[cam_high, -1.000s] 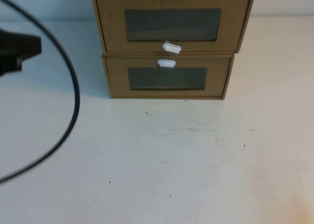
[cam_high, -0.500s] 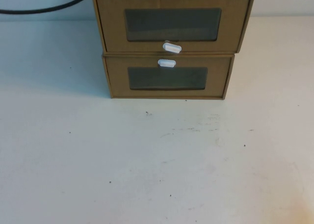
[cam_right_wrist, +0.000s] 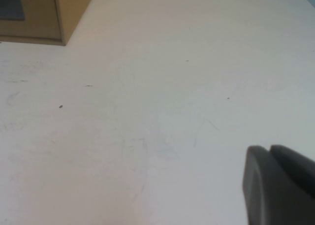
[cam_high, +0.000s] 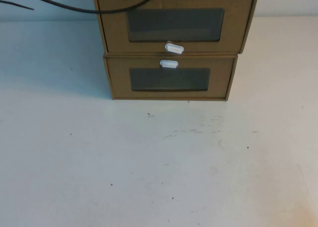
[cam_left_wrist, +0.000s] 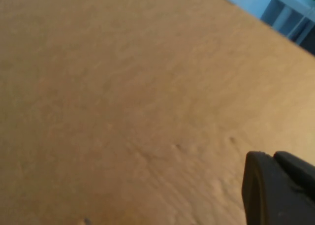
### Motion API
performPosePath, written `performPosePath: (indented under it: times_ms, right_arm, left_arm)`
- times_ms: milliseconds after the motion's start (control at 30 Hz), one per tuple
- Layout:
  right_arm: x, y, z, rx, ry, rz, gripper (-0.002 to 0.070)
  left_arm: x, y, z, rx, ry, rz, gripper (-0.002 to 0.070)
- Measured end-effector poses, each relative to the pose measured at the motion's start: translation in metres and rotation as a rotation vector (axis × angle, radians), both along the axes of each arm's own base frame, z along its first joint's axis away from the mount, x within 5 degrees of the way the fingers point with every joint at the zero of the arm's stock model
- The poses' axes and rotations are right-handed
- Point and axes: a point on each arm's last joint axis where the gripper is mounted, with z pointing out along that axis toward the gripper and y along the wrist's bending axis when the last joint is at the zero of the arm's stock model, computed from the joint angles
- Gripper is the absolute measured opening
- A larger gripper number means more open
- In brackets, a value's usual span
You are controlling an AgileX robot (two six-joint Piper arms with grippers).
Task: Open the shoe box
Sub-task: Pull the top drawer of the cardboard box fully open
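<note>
From above, you saw the upper shoe box (cam_high: 174,23) stacked on the lower shoe box (cam_high: 169,78), both shut, with contents hidden behind dark windows. Your left gripper (cam_left_wrist: 270,158), jaws together, hovered close over brown cardboard (cam_left_wrist: 123,87). Your right gripper (cam_right_wrist: 269,153), jaws together, hung above the table (cam_right_wrist: 147,112), with the lower box's corner well beyond.

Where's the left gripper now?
The left gripper sits outside the high view, close above cardboard, apparently the upper shoe box's top. The right gripper hangs over the table beside the lower box.

Upper shoe box (cam_high: 238,26) rests on lower shoe box (cam_high: 119,78), back on the table (cam_high: 159,162); left claw (cam_left_wrist: 271,161) above them, right claw (cam_right_wrist: 269,153) rightward.
</note>
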Motion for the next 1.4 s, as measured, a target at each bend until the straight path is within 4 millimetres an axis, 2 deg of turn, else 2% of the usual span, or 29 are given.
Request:
performPosePath:
  times_ms: [167,400,1200,1267,1400]
  right_arm:
    - [0.000,0.000,0.000,0.000,0.000,0.000,-0.0013]
    - [0.000,0.000,0.000,0.000,0.000,-0.001,-0.0013]
    - [0.001,0.000,0.003,0.011,-0.030,-0.001,-0.0014]
    - [0.002,0.001,0.008,0.074,-0.087,-0.003,-0.0013]
    - [0.004,0.003,0.022,0.381,-0.224,-0.030,-0.0013]
  left_arm:
    - [0.012,0.001,-0.017,0.047,0.018,0.026,-0.0005]
    - [0.019,0.002,-0.029,0.080,0.034,0.041,-0.0005]
    - [0.021,0.000,-0.031,0.066,0.040,0.037,-0.0005]
    - [0.021,0.000,-0.030,0.066,0.038,0.037,-0.0005]
    - [0.021,0.000,-0.031,0.064,0.040,0.035,-0.0005]
